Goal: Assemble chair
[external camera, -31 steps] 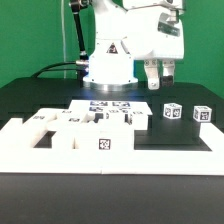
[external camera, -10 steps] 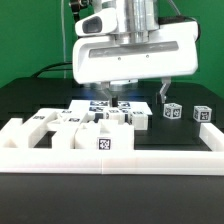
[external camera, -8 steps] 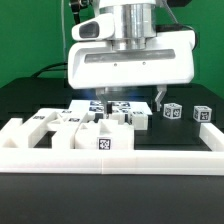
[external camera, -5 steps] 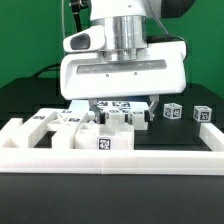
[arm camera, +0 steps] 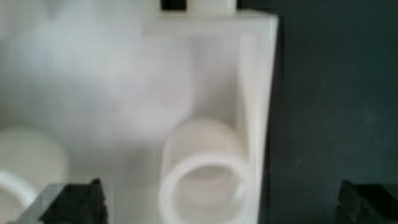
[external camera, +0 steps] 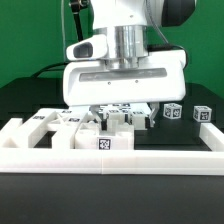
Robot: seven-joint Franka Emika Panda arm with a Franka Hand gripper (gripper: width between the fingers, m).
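The hand (external camera: 125, 111) hangs with fingers apart over white chair parts (external camera: 118, 121) bearing black-and-white square tags (external camera: 103, 143).

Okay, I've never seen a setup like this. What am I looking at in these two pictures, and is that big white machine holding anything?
The white machine is a robot arm with a two-finger gripper at its end. One picture comes from a camera off the arm, looking across a black table. The other comes from a camera on the wrist, looking between the fingers. On the table lie white chair parts with black-and-white tags, by a low white border rail. The gripper is wide open, low over the parts, holding nothing; in the wrist view a white part with round holes lies between its dark fingertips.
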